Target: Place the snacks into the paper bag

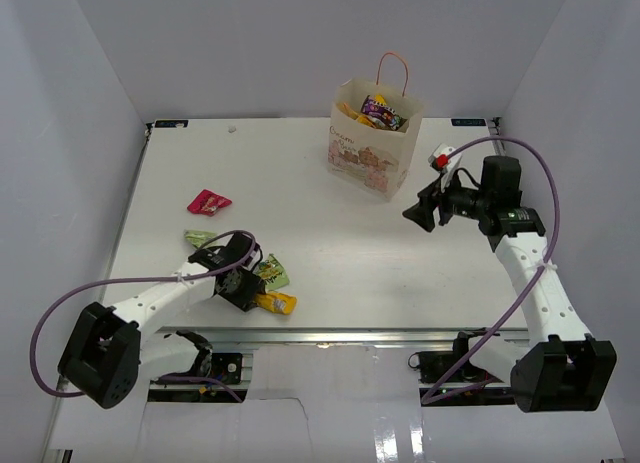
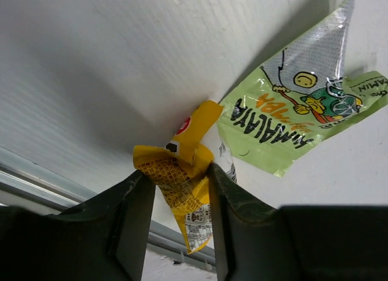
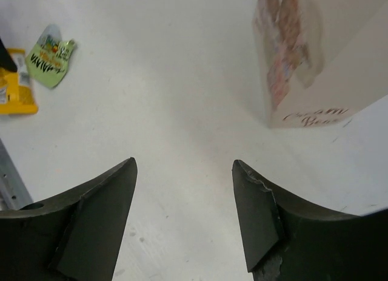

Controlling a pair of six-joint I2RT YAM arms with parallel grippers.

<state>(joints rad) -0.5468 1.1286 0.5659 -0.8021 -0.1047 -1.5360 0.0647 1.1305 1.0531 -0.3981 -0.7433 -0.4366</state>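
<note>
Table: I see a flat white table, with both arms bolted at its near edge
Bag: the upright cream paper gift bag, with a thin orange-pink cord handle and a pinkish-brown print on its front, stands far back and right of centre, mouth open
Packed snacks: colourful packets in yellow and dark purple show in the bag's mouth
Right gripper: my right gripper is spread wide and holds nothing; it is over bare table, just right of the bag on the top camera, with the bag's printed side at the upper right of its own wrist view
Left gripper: my left gripper is low at the near left, its black fingers closed narrow on the yellow bar
Green packet: a light green foil packet lies flat just beside the pinched bar
Yellow bar: the crumpled yellow wrapped bar sits between the left fingers, near the table's front edge
Other green: a second green packet lies behind the left arm
Red-pink: a small red-pink packet lies alone further back on the left
</note>
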